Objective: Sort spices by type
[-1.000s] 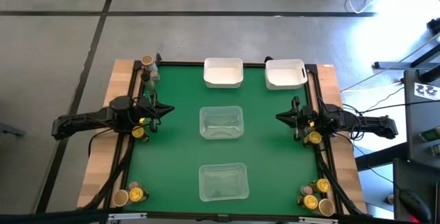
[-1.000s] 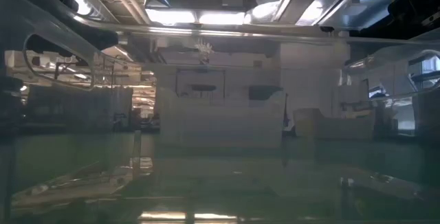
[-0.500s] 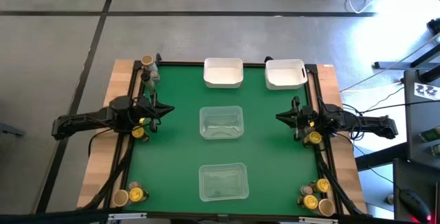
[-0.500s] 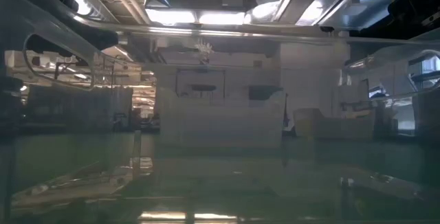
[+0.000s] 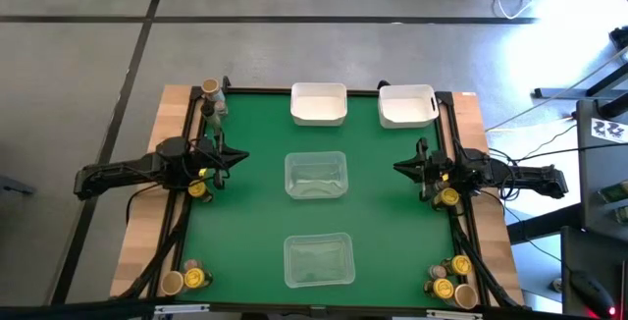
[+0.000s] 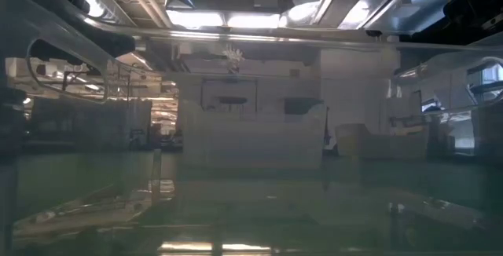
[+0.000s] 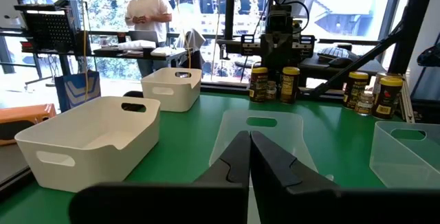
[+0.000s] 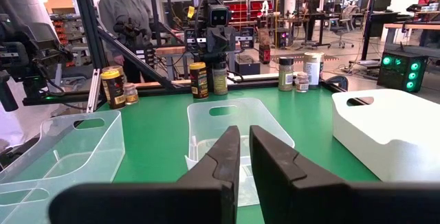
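My left gripper [image 5: 234, 156] sits at the table's [image 5: 245, 222] left edge, about midway along it, jaws pressed together and holding nothing. A yellow-lidded jar [image 5: 196, 188] stands just beside that wrist, right at the edge; more jars [image 5: 210, 101] cluster at the far left corner and others [image 5: 186, 277] at the near left corner, all well apart from my fingers. My right gripper [image 5: 400, 168] mirrors it at the right edge, its jaws showing only a thin slit and gripping nothing. One yellow-lidded jar [image 5: 447, 197] stands just beside that wrist, and a group of jars [image 5: 451, 279] fills the near right corner. Between my two grippers lies a clear tray [image 5: 315, 176], with a second tray [image 5: 318, 260] nearer the front edge. Two white bins [image 5: 319, 104] stand along the far edge.
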